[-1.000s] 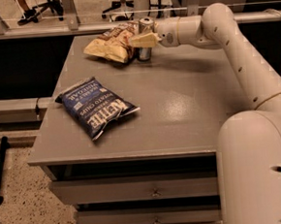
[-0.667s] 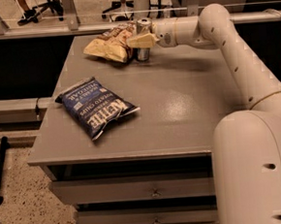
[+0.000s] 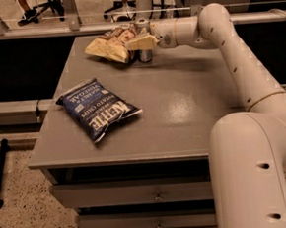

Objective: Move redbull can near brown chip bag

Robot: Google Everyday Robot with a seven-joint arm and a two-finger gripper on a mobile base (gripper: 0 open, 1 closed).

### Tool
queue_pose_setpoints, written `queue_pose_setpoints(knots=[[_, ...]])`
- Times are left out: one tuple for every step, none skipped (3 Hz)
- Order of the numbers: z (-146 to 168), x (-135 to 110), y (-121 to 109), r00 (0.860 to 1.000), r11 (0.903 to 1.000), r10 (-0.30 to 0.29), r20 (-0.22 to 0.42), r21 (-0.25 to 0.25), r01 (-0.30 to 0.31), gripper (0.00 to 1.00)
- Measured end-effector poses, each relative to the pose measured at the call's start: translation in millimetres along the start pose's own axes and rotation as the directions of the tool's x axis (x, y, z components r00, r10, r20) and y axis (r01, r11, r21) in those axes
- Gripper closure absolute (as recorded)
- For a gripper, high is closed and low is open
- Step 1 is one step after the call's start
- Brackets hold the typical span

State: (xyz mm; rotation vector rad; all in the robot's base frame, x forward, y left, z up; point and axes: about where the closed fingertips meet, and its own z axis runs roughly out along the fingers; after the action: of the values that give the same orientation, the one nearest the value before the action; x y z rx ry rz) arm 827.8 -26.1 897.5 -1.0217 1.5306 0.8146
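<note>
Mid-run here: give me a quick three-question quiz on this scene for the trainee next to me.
1. True or false: the can stands upright right beside the brown chip bag.
2. The blue chip bag lies: A) against the can; B) apart from it, nearer the table's front left; C) on the floor.
3. Fill in: the gripper is at the ___, at the table's far end.
Key: 1 true; 2 B; 3 can.

end effector (image 3: pixel 137 41) at upright redbull can (image 3: pixel 145 55) beside brown chip bag (image 3: pixel 108 47).
</note>
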Motion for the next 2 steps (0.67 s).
queue_pose_setpoints(knots=[[-9, -4, 1, 1.000, 0.9997, -0.025, -0.009, -0.003, 0.025, 0.00], [-64, -30, -3, 0.993, 0.9926, -0.109, -0.037, 0.050, 0.110, 0.00]])
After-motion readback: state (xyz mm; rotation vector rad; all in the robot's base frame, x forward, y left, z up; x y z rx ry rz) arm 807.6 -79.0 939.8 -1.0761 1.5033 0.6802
